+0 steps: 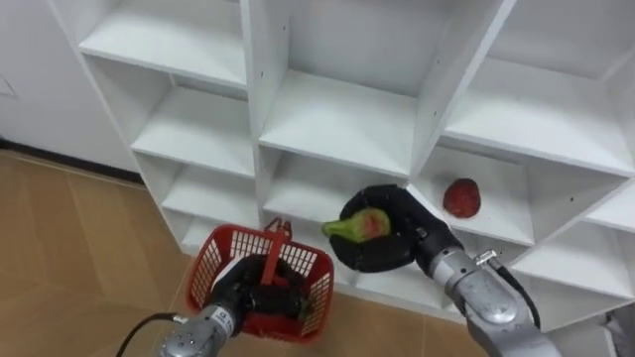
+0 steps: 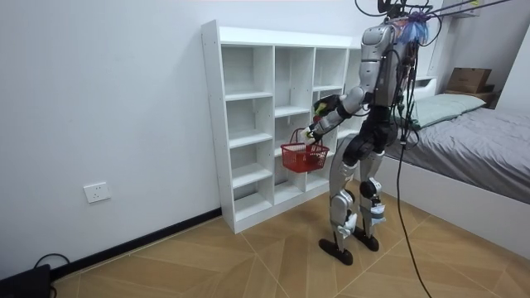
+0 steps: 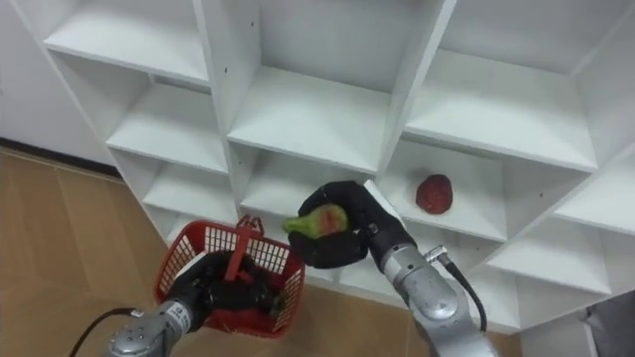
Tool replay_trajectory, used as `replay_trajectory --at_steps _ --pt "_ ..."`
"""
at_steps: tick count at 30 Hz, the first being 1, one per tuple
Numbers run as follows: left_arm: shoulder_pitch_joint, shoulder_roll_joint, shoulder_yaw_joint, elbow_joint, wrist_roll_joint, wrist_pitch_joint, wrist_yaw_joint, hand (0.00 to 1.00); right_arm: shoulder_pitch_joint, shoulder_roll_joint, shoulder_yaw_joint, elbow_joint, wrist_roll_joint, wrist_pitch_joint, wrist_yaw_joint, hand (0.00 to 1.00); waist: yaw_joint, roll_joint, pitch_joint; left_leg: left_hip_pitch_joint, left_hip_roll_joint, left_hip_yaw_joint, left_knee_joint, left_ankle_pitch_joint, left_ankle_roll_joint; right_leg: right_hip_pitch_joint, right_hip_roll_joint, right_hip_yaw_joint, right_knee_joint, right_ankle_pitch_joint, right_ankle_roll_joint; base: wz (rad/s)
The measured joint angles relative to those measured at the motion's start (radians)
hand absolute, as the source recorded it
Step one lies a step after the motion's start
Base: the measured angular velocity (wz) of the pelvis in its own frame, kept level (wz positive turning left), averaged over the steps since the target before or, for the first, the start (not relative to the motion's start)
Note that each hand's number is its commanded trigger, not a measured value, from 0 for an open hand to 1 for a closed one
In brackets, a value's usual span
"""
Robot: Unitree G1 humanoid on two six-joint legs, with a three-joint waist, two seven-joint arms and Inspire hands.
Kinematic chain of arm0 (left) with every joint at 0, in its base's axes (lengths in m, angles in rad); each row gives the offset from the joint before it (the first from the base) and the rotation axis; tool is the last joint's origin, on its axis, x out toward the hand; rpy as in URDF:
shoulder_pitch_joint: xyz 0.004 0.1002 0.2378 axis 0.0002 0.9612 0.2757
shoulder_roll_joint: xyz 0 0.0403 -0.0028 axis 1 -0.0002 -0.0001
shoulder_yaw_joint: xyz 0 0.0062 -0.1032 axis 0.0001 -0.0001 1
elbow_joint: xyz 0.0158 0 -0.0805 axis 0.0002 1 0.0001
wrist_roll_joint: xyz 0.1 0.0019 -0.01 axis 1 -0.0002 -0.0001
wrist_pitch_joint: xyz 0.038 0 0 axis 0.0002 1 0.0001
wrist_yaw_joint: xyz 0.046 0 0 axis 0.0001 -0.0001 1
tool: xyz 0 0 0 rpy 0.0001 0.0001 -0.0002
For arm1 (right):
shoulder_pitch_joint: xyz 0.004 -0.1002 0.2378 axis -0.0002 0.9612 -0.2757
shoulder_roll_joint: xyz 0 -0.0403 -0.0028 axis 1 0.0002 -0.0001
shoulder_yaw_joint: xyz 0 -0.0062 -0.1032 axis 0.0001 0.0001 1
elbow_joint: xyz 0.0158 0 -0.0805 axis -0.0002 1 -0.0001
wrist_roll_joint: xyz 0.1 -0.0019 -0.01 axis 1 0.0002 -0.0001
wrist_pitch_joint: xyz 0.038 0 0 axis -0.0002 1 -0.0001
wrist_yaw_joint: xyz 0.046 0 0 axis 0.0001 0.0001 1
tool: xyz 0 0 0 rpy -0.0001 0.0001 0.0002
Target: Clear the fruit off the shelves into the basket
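Left eye view: right hand (image 1: 402,250) fingers wrap pear-shaped fruit (image 1: 362,225); left hand (image 1: 248,290) fingers clutch red mesh basket (image 1: 212,262)

You've got a red plastic mesh basket (image 1: 213,266), smooth matt white shelves (image 1: 337,119), and a wood-grain floor (image 1: 79,238).

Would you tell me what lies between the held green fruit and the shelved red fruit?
In the left eye view: dark fingers of the right robot hand and a white upright divider.
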Motion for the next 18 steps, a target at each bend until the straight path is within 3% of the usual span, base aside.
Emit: replay_trajectory --at_steps 9,12,18 --pt "0.006 0.001 -0.009 -0.022 0.0 -0.012 -0.022 1.0 0.003 -0.001 0.025 0.113 -0.043 -0.001 -0.004 1.0 -0.003 0.011 -0.0009 -0.019 0.007 0.022 0.018 -0.02 0.004 -0.02 0.009 0.03 0.0 0.003 0.004 -0.09" --pt "0.006 0.0 -0.016 -0.022 0.0 -0.013 -0.041 1.0 0.002 -0.001 0.025 0.146 -0.042 -0.002 -0.005 1.0 -0.002 0.028 -0.0067 -0.019 0.006 0.028 0.017 -0.025 0.007 -0.023 0.009 0.033 -0.002 0.003 0.007 -0.07" --pt "0.006 0.022 -0.047 -0.022 -0.051 -0.013 -0.08 1.0 -0.003 -0.002 0.042 0.262 -0.042 -0.004 -0.003 1.0 -0.005 0.04 -0.0053 -0.021 0.006 0.026 0.013 -0.026 0.007 -0.029 0.008 0.034 -0.001 0.003 0.008 0.0"
